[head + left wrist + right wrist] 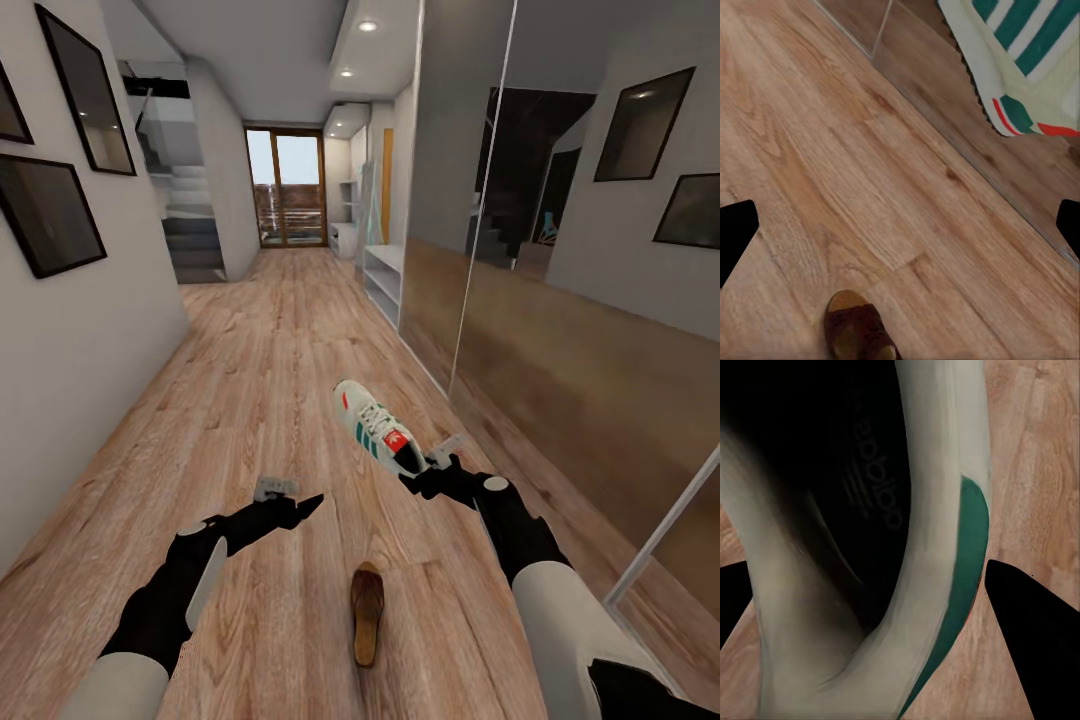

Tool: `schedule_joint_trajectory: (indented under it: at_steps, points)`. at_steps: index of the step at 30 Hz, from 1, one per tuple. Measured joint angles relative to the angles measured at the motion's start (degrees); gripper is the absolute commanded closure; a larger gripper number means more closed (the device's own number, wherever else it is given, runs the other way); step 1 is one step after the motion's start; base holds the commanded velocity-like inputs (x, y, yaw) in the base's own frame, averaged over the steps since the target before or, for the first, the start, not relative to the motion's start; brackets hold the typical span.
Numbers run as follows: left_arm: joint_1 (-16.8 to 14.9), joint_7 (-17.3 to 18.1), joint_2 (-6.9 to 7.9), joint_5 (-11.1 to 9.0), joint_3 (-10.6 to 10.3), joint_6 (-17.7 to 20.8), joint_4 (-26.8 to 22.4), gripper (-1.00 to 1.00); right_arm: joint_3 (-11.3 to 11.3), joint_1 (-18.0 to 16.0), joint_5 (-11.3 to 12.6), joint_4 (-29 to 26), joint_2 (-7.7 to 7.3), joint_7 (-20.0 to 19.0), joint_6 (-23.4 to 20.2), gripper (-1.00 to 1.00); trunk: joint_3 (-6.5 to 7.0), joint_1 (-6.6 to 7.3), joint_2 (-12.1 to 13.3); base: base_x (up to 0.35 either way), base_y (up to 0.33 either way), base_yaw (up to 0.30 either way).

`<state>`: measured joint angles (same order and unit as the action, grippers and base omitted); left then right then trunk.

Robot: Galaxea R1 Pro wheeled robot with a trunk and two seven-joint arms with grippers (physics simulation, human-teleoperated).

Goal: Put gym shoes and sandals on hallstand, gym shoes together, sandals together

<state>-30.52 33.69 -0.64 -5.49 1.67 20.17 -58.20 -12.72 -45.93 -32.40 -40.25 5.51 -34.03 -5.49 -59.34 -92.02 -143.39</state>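
One gym shoe [378, 428] hangs at our right gripper [425, 480] in the head view, lifted clear of the corridor floor [270, 400], toe pointing far and left, heel at the fingers. A red patch with a white mark sits on its tongue, too small for us to read. One sandal [367, 611] lies flat on the planks, near us and between our two arms. Far down on the right, past the mirrored wardrobe [560, 330], we see the light grey hallstand [383, 280] against the wall. The corridor runs open and wide ahead to a glazed door [286, 188]; the left wall [80, 330] carries dark framed pictures. Our left arm reaches forward, elbow bent, its gripper [300, 507] low over bare floor with the fingers spread, holding nothing. Our right arm stretches forward beside the wardrobe's bottom rail.

From the left wrist, we see two dark fingertips [735, 238] wide apart at the frame's edges, the sandal's brown strap [859, 334] below them, and the shoe's green-striped side [1027, 60] beyond, over the wardrobe rail.

From the right wrist, we look into the shoe's dark opening, where the insole reads "adidas" [880, 480]. The jaws pinch the white heel collar [937, 547], one fingertip [1035, 637] outside it.
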Motion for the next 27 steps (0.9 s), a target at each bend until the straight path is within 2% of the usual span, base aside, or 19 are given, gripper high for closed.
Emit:
schedule_joint_trajectory:
  at_steps: [2,9,15,20,27]
  points:
    - [0.0,0.1,0.46,0.1,0.1,0.6,-0.4,-1.0,0.2,0.0,-0.1,-0.3,-0.02,0.0,0.0,1.0,0.0,0.0,0.0,0.0,0.0,0.0]
    - [0.0,0.2,0.49,0.2,0.1,2.7,0.1,-1.0,0.2,0.0,-0.1,-0.4,-0.02,0.0,0.0,1.0,0.0,0.0,0.0,0.0,-0.024,0.016]
    - [0.1,0.2,0.49,0.1,0.1,2.7,0.1,-1.0,0.2,0.0,-0.1,-0.5,0.0,0.0,0.0,1.0,-0.1,0.01,0.0,0.039,-0.169,0.155]
    - [0.1,0.2,0.49,0.1,0.1,2.7,0.1,-1.0,0.2,0.0,-0.1,-0.5,0.0,0.0,0.0,1.0,-0.24,0.02,0.0,0.193,-0.221,0.183]
    - [0.0,0.2,0.49,0.1,0.1,2.7,0.2,-1.0,0.1,0.0,-0.1,-0.5,-0.01,0.0,0.0,1.0,-0.29,0.02,0.0,0.236,-0.199,0.032]
